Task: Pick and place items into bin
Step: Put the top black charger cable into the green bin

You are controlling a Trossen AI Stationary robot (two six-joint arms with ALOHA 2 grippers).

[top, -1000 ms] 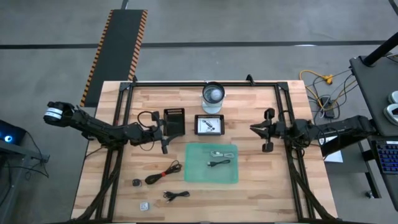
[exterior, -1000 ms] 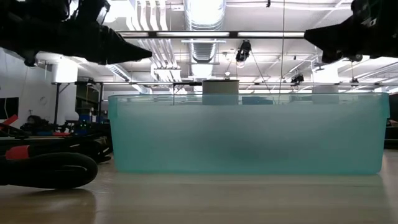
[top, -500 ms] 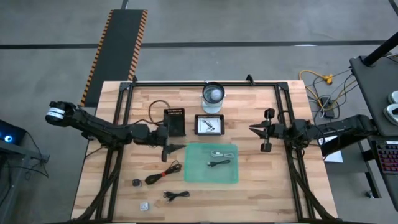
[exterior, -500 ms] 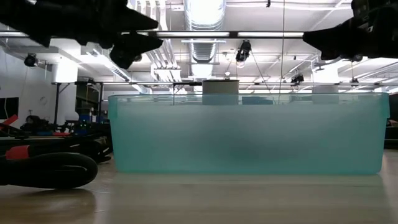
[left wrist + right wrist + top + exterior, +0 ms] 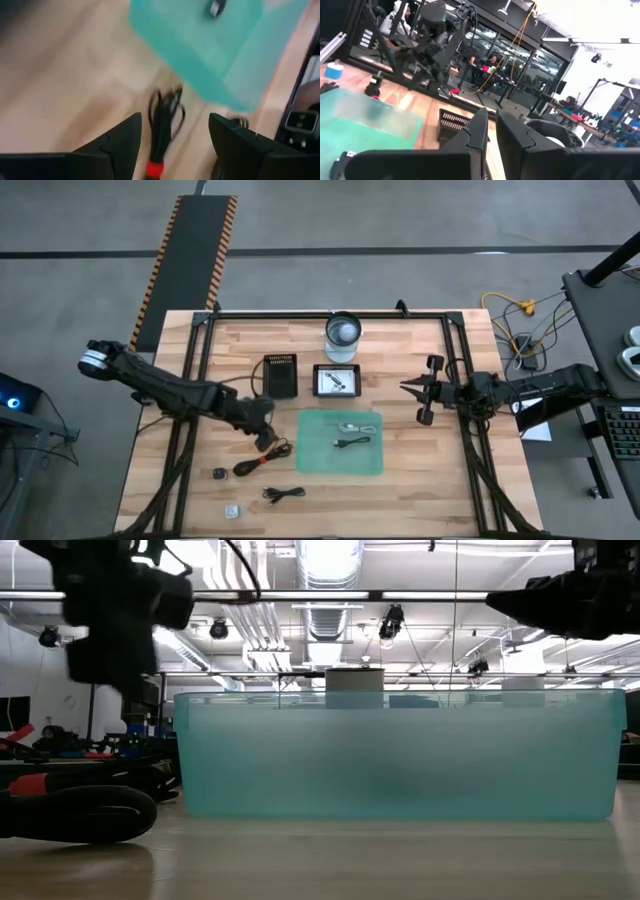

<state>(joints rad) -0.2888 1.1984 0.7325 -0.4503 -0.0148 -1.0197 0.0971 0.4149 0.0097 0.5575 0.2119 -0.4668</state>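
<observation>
Left of teal bin (image 5: 341, 442), left gripper (image 5: 266, 437) pointed down over black coiled cable (image 5: 262, 459), fingers spread. Right gripper (image 5: 413, 389) hovered near table's right edge, fingers nearly together. 2 items in bin.

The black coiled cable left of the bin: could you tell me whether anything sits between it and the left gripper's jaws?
Nothing visible does. The left gripper hovers with open jaws right over the black coiled cable, beside the teal bin.
</observation>
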